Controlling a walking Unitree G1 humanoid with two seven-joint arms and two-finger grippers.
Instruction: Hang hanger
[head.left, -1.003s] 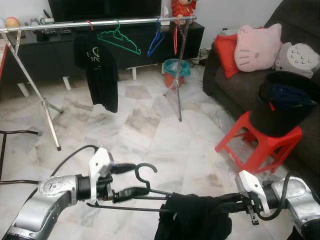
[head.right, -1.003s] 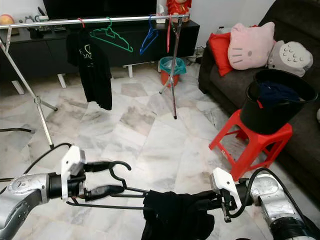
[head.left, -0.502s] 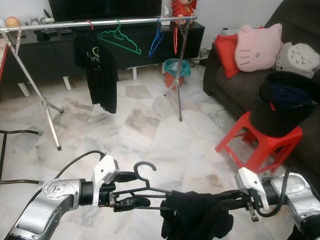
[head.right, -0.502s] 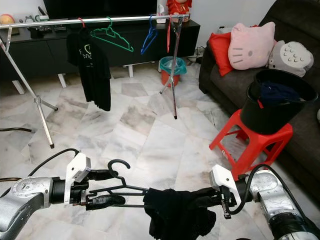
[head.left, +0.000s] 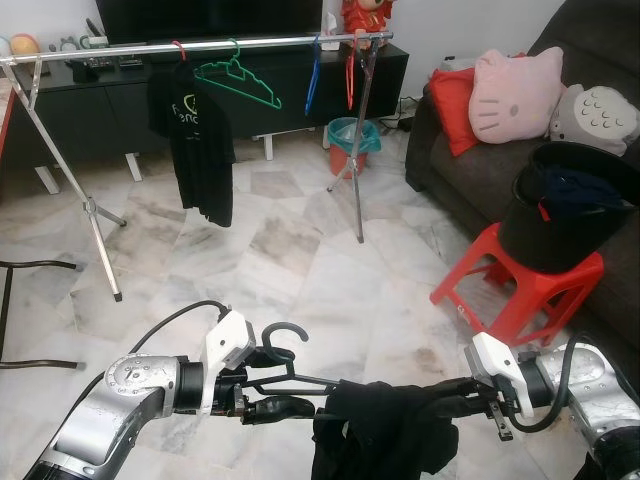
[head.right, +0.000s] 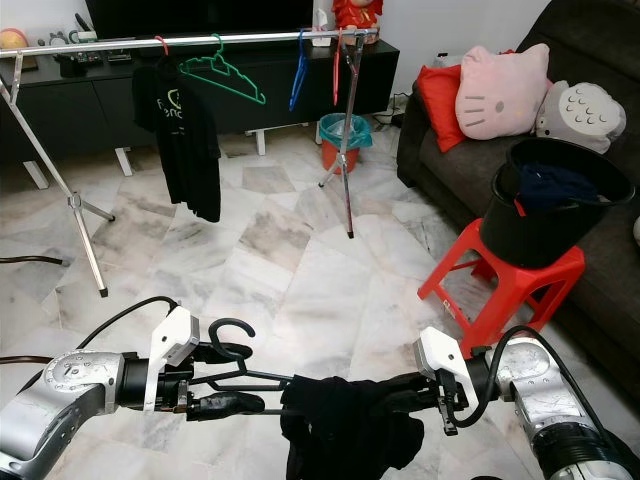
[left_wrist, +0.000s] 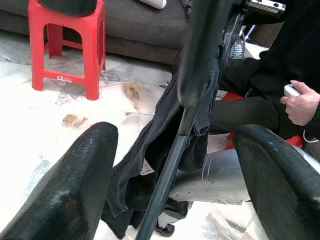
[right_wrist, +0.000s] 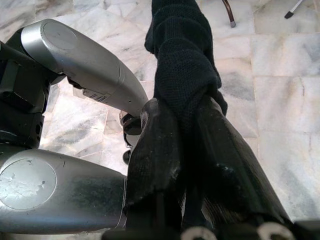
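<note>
While the left gripper (head.left: 268, 385) held its two black fingers spread, one above and one below the neck of the black hanger (head.left: 283, 372), the fingers bracketed the wire, though contact could not be made out. The hanger lay roughly level in front of the robot, low over the marble floor (head.left: 300, 260), its hook curling upward just beside the upper finger. A black garment (head.left: 385, 440) hung bunched on the hanger's right end, and the right gripper (head.left: 450, 403) was clamped onto that cloth, its fingers (right_wrist: 220, 165) pressed tight against the fabric in the right wrist view. Well beyond, a silver clothes rack (head.left: 200, 47) carried a black T-shirt (head.left: 195, 140), a green hanger (head.left: 238, 80) and a blue hanger (head.left: 312, 85). To the right, a black bucket (head.left: 560, 215) sat on a red stool (head.left: 520, 290) beside a dark sofa (head.left: 470, 160) with a pink cushion (head.left: 515, 95). In the left wrist view a person's hand (left_wrist: 300, 102) gripped a small pale object.
</note>
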